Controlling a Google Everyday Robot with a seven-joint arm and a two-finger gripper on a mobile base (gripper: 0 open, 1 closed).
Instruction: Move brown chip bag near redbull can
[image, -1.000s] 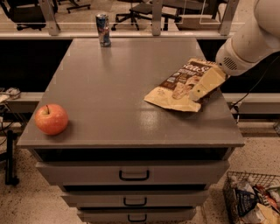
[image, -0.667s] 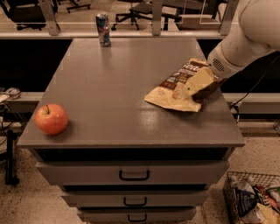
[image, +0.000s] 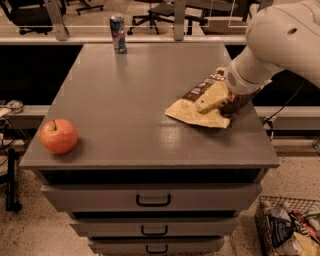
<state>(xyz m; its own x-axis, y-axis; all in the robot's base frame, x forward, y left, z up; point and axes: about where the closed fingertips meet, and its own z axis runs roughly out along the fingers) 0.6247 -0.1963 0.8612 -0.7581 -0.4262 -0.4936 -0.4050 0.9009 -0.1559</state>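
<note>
Three drawers (image: 152, 200) with dark handles face the viewer, under a flat grey top (image: 130, 95). On the floor at lower right stands a wire basket (image: 264, 212) of small colourful packets.

At the front left corner of the top sits a red apple (image: 58, 136), well apart from everything else.

At the right side, about midway back, lies the bag (image: 186, 110), flat and crinkled. Its cream end points toward the middle of the top and its brown end toward the right edge. The white arm reaches in from the upper right. Its gripper (image: 216, 100) rests on the bag's right half. It has not yet closed on the bag.

Over the past second the gripper has slid leftward and down, while the bag has kept its place. This reads as the grasp being set, with the carry not yet begun.

At the far edge, left of centre, stands the can (image: 118, 34), upright, blue and silver, well apart from the bag. Beyond it are office chairs (image: 159, 10).

White lettering shows on the bag's brown part, too small to read. No words can be read on the can.
</note>
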